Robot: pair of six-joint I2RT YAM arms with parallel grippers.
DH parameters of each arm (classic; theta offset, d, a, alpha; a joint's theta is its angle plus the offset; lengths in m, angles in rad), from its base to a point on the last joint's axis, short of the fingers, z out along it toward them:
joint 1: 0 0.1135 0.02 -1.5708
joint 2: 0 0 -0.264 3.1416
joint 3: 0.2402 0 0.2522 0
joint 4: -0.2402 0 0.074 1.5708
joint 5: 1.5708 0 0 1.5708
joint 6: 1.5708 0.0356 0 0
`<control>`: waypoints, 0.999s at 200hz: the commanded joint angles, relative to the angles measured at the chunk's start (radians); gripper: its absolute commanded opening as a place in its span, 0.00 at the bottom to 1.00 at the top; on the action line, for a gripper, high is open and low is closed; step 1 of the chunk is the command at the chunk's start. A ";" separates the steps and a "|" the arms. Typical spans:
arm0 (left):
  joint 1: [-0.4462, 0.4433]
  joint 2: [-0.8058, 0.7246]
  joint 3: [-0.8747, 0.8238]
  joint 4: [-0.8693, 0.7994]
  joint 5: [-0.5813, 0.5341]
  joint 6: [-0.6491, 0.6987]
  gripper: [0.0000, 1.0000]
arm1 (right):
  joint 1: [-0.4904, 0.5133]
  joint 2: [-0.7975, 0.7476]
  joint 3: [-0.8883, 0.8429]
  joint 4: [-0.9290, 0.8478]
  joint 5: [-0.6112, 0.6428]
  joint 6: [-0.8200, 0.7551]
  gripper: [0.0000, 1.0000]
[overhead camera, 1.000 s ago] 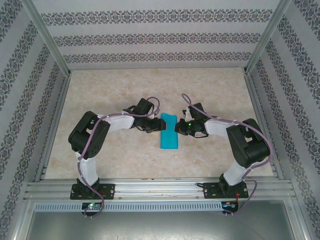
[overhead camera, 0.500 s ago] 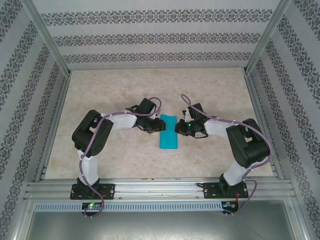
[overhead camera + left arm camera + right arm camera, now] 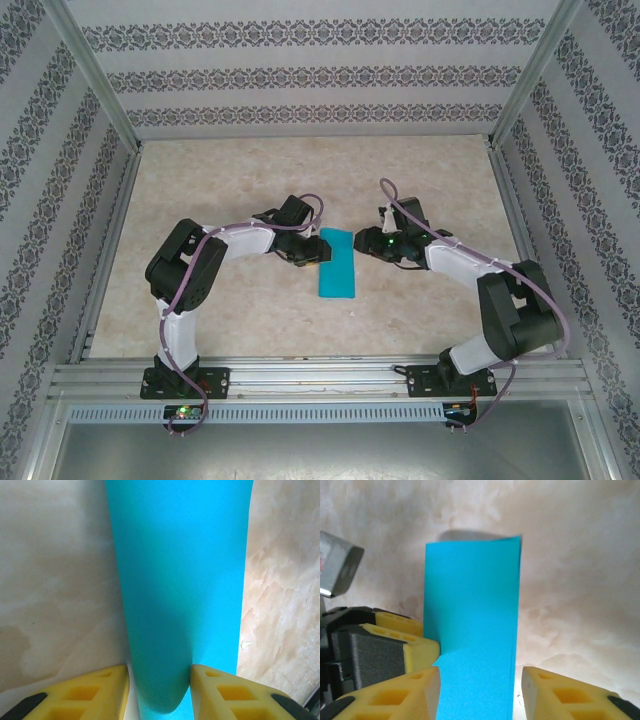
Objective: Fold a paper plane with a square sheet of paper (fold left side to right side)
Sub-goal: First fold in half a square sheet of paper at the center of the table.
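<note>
The left gripper point(image 3: 159, 694) sits low at the left edge of the square sheet of paper point(image 3: 180, 570). Its two yellow foam-like fingers point(image 3: 85, 692), moulded with hollow cells and tipped in black, stand moderately apart. A rounded, shaded bulge of the sheet fills the gap between them. Whether they squeeze it cannot be told.

The right gripper point(image 3: 480, 696) faces it from the sheet's other side. Its fingers are spread wider than the strip, which lies flat between them and is not held. In the right wrist view one of the left gripper's fingers touches the paper's far-side edge, where the edge steps outward.

The left arm point(image 3: 240, 243) reaches inward from its base with the elbow bent out to the left and the white forearm angled across toward the centre. A purple cable loops along it. The right arm point(image 3: 460, 265) mirrors this pose, its elbow out to the right and a green light glowing near the wrist.

The paper is plain matte teal-blue and folded into a narrow upright rectangle with straight edges. Doubled layers show along its right side. It lies mid-table between the two grippers.

The table point(image 3: 200, 190) is a pale beige, marbled surface. Patterned grey-and-white walls point(image 3: 300, 80) enclose it, and a ribbed aluminium rail point(image 3: 310, 378) runs along its near edge.
</note>
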 commanded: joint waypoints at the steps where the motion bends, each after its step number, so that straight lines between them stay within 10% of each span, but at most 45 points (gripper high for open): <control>1: -0.037 0.062 -0.003 -0.047 -0.048 -0.009 0.39 | -0.030 -0.047 -0.031 -0.052 0.039 -0.029 0.55; 91: -0.039 0.074 -0.009 -0.039 -0.055 -0.036 0.39 | -0.052 -0.008 -0.069 -0.014 -0.036 -0.009 0.85; 200: -0.048 0.103 0.018 -0.080 -0.065 -0.042 0.41 | -0.030 0.026 -0.060 -0.012 -0.023 -0.006 0.86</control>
